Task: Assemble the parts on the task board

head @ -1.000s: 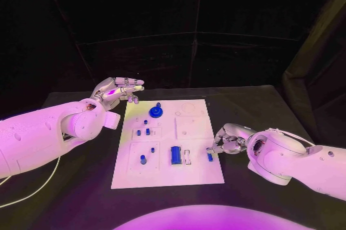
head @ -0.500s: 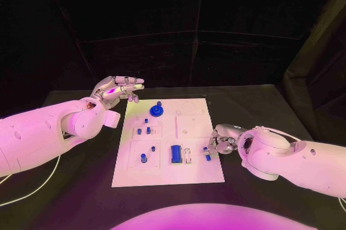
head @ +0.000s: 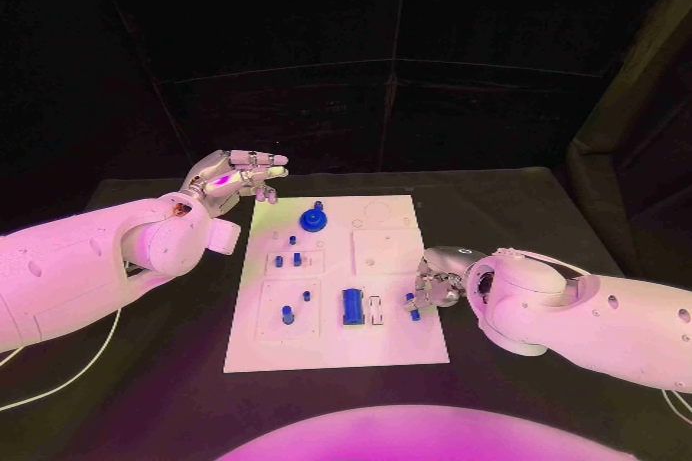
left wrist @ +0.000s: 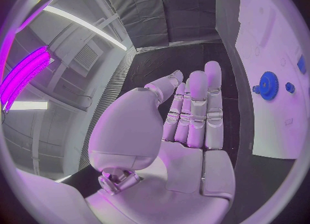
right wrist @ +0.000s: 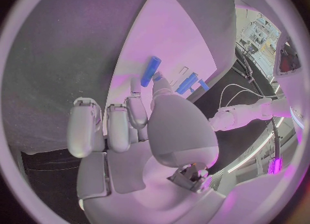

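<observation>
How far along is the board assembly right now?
Partly done: several small blue parts stand in the task board, plus a blue gear at its far end. In hand: the right hand pinches a blue peg over the board's right edge, beside a larger blue block. The left hand hovers off the far-left corner, holding nothing. Left: seating that peg; some recesses look unfilled.

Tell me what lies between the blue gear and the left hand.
Head view: only a bare strip of the white task board and its edge separate the blue gear from the left hand, which hovers past the board's far-left corner.
</observation>
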